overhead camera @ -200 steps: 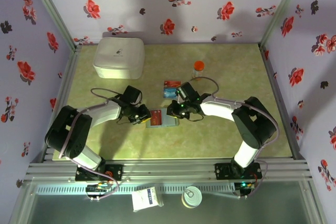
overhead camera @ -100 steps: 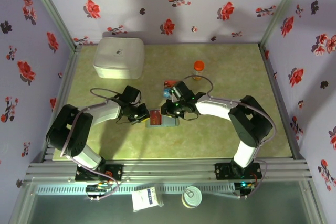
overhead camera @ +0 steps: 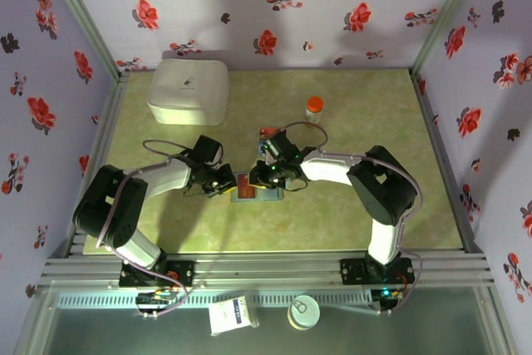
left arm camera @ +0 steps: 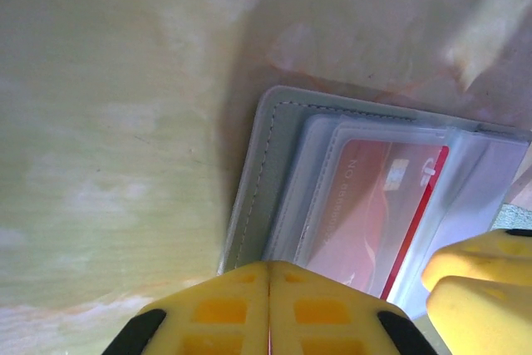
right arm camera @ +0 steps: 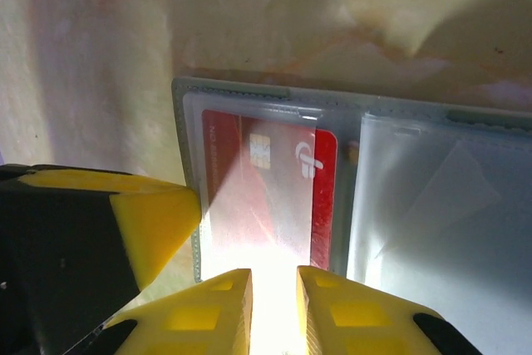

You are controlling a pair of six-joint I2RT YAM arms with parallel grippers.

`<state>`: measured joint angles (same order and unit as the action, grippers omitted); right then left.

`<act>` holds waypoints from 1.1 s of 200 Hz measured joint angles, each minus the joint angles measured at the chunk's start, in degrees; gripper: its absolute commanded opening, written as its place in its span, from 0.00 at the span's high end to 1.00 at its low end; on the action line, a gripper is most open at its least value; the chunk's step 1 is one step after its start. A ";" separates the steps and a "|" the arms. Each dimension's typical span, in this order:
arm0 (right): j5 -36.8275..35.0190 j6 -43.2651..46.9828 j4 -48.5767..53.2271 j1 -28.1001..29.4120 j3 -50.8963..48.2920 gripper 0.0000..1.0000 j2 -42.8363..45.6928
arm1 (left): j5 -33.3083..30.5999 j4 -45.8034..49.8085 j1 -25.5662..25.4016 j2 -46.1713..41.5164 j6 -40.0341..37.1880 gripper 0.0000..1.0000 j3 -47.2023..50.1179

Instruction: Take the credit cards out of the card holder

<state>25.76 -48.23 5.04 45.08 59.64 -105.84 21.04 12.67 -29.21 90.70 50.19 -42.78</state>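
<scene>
right arm has swung left since a second ago; right gripper [overhead camera: 264, 176] now sits over the card holder [overhead camera: 270, 194], closer to the left gripper [overhead camera: 226, 186]. left fingers have gone from slightly parted to pressed together, at the holder's edge in the left wrist view. right jaws stand a narrow gap apart over the red card [right arm camera: 274, 180]; glare hides any pinch. card lies in the holder's left panel on the table [overhead camera: 374, 122], under a clear sleeve [right arm camera: 249, 110]. white box [overhead camera: 189, 89] well behind the left arm. orange-capped bottle [overhead camera: 314, 109] behind the right arm.
</scene>
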 measured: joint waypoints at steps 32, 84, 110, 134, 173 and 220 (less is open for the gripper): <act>0.17 -0.17 -0.52 0.00 0.17 0.80 -0.59 | 0.02 0.02 0.02 0.00 0.00 0.94 0.00; 0.17 -0.22 -0.66 0.09 0.85 0.80 -2.10 | 0.13 0.00 0.02 0.11 0.00 0.95 0.00; 0.02 -0.13 -0.07 0.09 1.18 0.80 -2.71 | 0.17 0.02 0.04 0.11 0.00 0.95 0.00; -0.83 0.44 1.81 0.11 1.97 0.80 -2.71 | 0.20 0.02 0.11 0.11 -0.02 0.95 0.00; -2.27 1.66 4.46 0.20 2.89 0.80 -2.60 | 0.46 0.02 0.13 0.22 -0.02 0.95 0.00; -3.34 1.81 6.67 0.20 2.91 0.79 -1.38 | 0.46 0.04 0.13 0.22 -0.11 0.95 0.00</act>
<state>22.41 -46.41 11.70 45.28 62.54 -107.22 21.50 12.71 -29.08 90.91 50.09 -42.78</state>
